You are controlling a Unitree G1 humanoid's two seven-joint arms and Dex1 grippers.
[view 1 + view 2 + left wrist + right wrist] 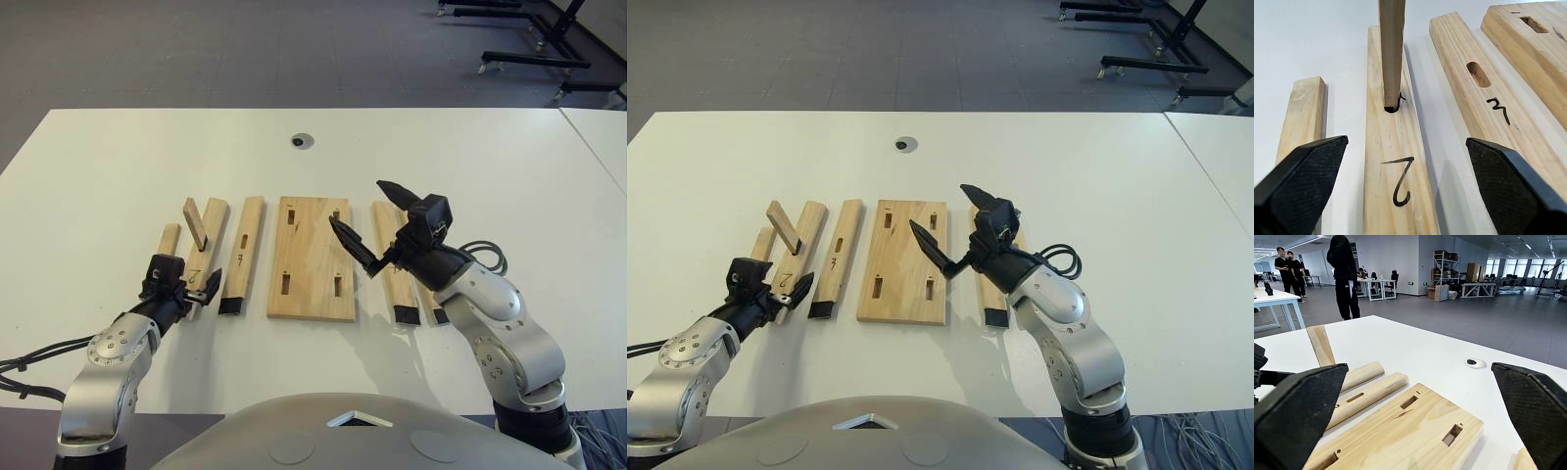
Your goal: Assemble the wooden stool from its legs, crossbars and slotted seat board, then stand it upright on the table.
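The slotted seat board (pixel 312 257) lies flat in the middle of the white table (pixel 118 166). Left of it lie a leg marked 3 (pixel 242 250) and a leg marked 2 (pixel 1393 161). A short crossbar (pixel 195 223) stands tilted in the slot of leg 2. A loose short bar (pixel 168 240) lies at the far left. More legs (pixel 392 269) lie right of the board. My left gripper (pixel 186 279) is open, low over the near end of leg 2, one finger on each side. My right gripper (pixel 356 202) hangs open above the board's right edge, holding nothing.
A round cable grommet (pixel 302 141) sits in the table behind the parts. A black cable (pixel 487 257) loops beside my right arm. Wheeled metal frames (pixel 534 54) stand on the floor far behind. The table's far half is bare.
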